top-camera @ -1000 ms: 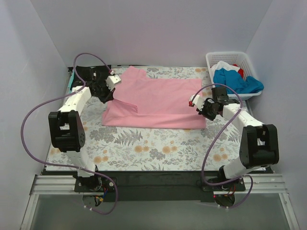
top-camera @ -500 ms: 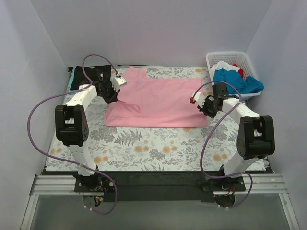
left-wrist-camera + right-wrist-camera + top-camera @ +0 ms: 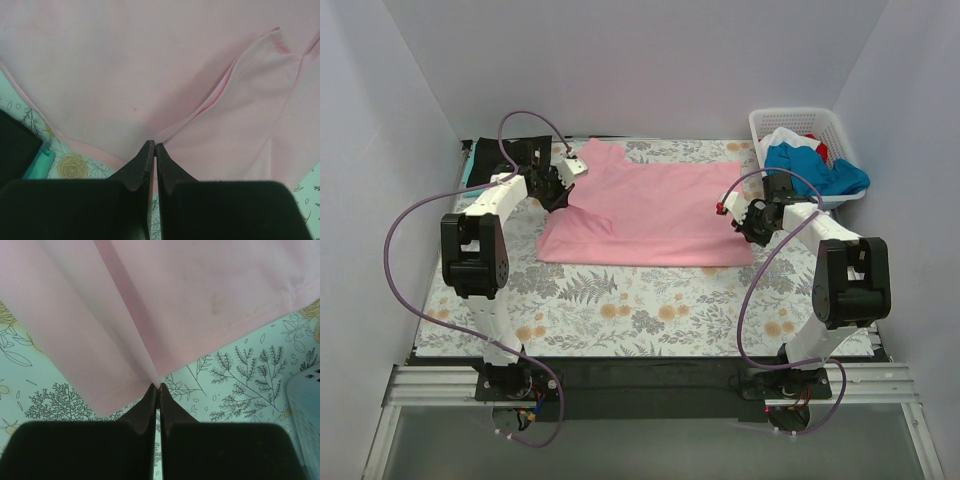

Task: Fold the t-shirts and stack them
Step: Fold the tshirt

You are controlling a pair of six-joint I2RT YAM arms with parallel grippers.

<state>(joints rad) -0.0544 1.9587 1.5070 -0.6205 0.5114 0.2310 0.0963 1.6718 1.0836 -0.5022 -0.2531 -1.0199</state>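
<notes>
Pinching the pink t-shirt (image 3: 650, 215) from both sides, the two hands are closed tight on its cloth. The left hand (image 3: 152, 145) grips the edge farthest from the white basket (image 3: 760, 125), and the right hand (image 3: 159, 386) grips the edge nearest it. The shirt lies spread on the floral tablecloth (image 3: 620, 300), left of the basket, which holds a blue t-shirt (image 3: 815, 168), a white t-shirt (image 3: 782, 140) and a red t-shirt (image 3: 823, 152).
</notes>
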